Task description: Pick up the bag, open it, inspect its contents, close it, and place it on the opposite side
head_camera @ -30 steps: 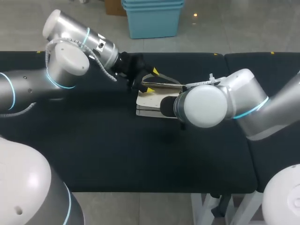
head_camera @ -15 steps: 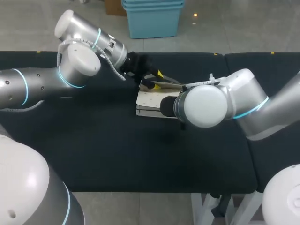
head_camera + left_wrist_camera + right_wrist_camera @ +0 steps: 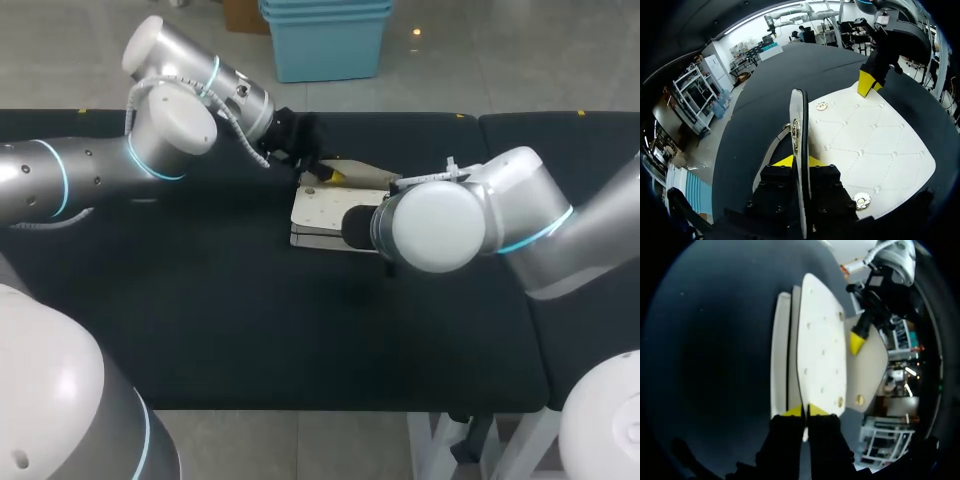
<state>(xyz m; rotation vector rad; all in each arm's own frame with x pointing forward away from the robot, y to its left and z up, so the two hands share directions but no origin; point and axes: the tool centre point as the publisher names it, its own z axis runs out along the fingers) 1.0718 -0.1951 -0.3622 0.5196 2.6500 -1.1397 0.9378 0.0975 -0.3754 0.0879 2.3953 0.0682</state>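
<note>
We see the white quilted bag (image 3: 322, 212) lying flat near the middle of the black table (image 3: 200, 320). Its flap (image 3: 799, 125) is lifted off the body. None of the views looks into the opening, so we cannot tell what is inside.

The head view shows the layout but hides our right gripper (image 3: 805, 411) behind the bulky joint of the right arm (image 3: 440, 225). Only the wrist views show the right gripper's grip. In the left wrist view the flap stands on edge between the fingers of our left gripper (image 3: 799, 161). The yellow tips press it from both sides, so this gripper is pinching the bag by its flap. A thin strap (image 3: 774, 150) loops beside the fingers. The quilted panel spreads out ahead with a round metal stud (image 3: 860, 200) near its corner. One yellow tip of the other gripper touches the panel's far edge.

In the right wrist view our right gripper's tips are pressed close on the thin edge of the bag's white body, pinching it. Beyond the body the flap fans out.

Our left arm (image 3: 160, 130) comes in from the left, bent at the elbow, with its wrist angled down to the bag's far edge. Our right arm comes in from the right, with its wrist turned toward the bag's right side.
</note>
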